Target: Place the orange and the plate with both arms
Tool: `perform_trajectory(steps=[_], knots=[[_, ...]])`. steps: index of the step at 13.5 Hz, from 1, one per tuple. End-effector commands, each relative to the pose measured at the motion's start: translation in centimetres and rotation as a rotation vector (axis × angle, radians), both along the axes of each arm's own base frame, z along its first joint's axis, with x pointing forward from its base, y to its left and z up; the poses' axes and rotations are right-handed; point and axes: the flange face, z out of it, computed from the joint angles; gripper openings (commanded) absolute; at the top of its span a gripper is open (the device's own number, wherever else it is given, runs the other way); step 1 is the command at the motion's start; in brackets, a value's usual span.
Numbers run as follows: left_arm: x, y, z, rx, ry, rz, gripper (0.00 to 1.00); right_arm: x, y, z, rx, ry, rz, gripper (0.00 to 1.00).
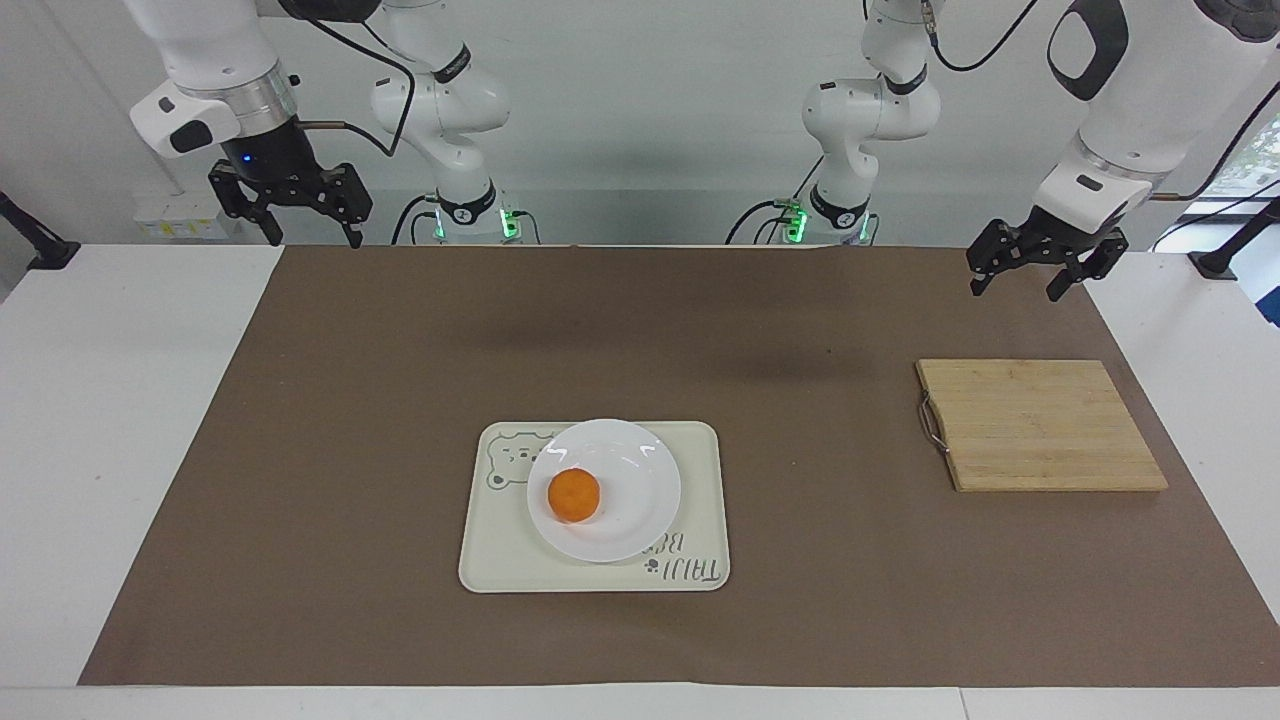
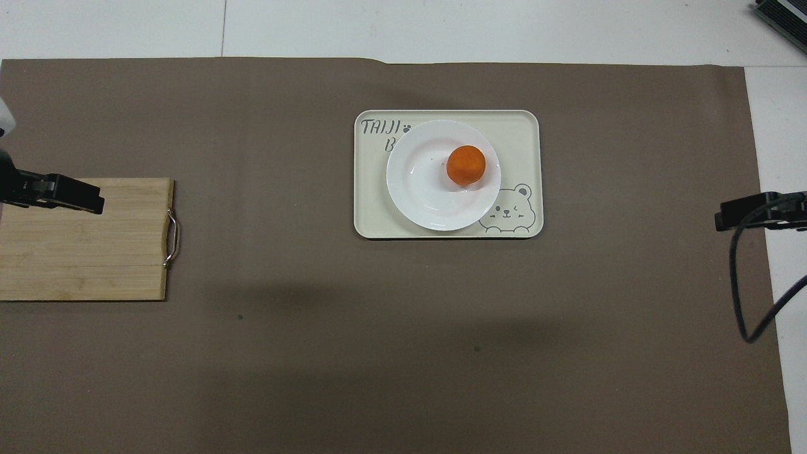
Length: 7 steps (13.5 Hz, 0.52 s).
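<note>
The small round bright-orange fruit (image 1: 574, 495) sits on the round glossy white plate (image 1: 640, 500), off its centre toward the right arm's end of the worktop, and the plate rests on the cream rectangular tray with a bear drawing (image 1: 700, 440), about midway between the two ends of the brown paper mat (image 1: 350, 450). The right hand (image 1: 291, 203) hangs in the air over the mat, about midway from front to back, at the right arm's end; its two black fingers point down and stand visibly spread, with nothing between them. The left hand (image 1: 1033, 266) hangs over the mat's edge at the left arm's end, above the rectangular bamboo cutting board with a metal handle (image 1: 1040, 425), its fingers likewise apart and empty. Both hands are well apart from the tray. Judged from this layout, the orange and plate may already be placed, or a pick may be coming; if one comes, the orange lies on the right arm's half of the plate, so that arm has the slightly shorter reach to it, while the bare part of the plate's rim faces the left arm. The orange is round, so no grasp axis is favoured.
</note>
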Motion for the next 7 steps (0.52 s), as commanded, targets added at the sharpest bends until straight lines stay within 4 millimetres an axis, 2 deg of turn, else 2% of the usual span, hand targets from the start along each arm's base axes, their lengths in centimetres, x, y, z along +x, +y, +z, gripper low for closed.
perform_trajectory(steps=[1, 7], knots=[[0.04, 0.2, 0.21, 0.019, 0.012, -0.01, 1.0, -0.11, -0.12, -0.13, 0.023, -0.013, 0.014, 1.0], [0.04, 0.2, 0.21, 0.019, 0.012, -0.01, 1.0, -0.2, 0.0, -0.04, 0.02, -0.015, 0.021, 1.0]])
